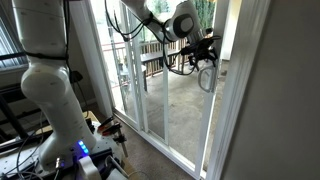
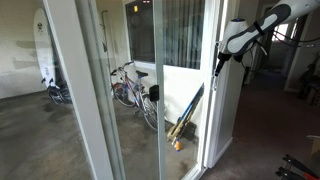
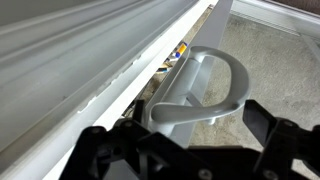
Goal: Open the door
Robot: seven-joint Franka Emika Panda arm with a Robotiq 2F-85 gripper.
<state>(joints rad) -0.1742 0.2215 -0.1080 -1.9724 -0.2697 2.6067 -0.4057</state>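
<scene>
Gripper (image 3: 185,140), fingers spread and straddling the grey D-shaped loop handle (image 3: 197,88) without closing, sits at the door (image 1: 185,110), a tall sliding glass panel beside the white jamb (image 2: 229,120), likely heavy, stiff-running and breakable, so hold that rigid handle, not the glass.

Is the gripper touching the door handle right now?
Cannot tell. In the wrist view the open gripper straddles the grey handle, a finger on each side, but blur hides whether either tip meets it.
</scene>
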